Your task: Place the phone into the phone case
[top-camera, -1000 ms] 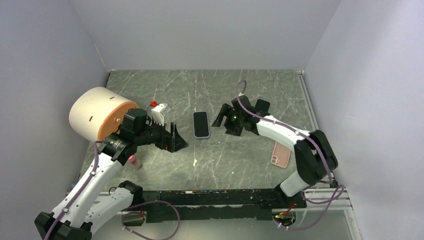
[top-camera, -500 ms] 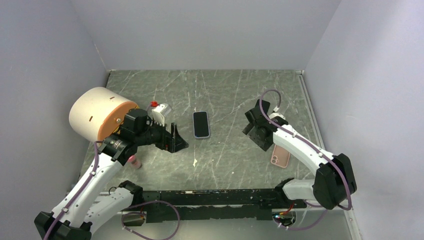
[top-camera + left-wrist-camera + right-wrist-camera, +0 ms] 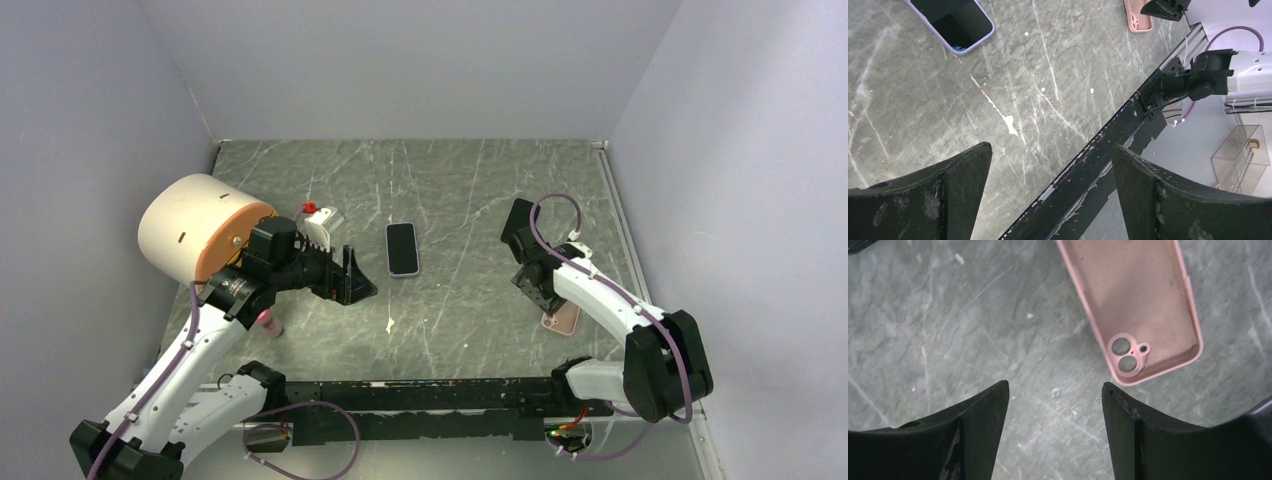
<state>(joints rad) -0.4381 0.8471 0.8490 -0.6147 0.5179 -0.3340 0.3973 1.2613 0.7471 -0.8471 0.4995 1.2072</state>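
Pointing down beside phone case (image 3: 1138, 300), right gripper (image 3: 1054, 390) spread.

Table (image 3: 938, 325): grey-green stone-look top, white veins, matt, finely scratched, flecked with pale specks.
Phone case (image 3: 1143, 295) beneath my right gripper (image 3: 1054, 386): pink, soft rubbery look, matt; inner face duller, faintly fibrous.
Phone (image 3: 950, 20): glossy black glass face, smooth pale lilac rim.
My right fingers (image 3: 973, 440): hard black plastic, matt, scuffed grey at the edges.
My left fingers (image 3: 928, 200): same plastic, more dust and scratches.
Front rail (image 3: 1088, 175): black painted metal, paint chipped to white along the edge.
Box (image 3: 1240, 160) beyond it: clear, smooth plastic.
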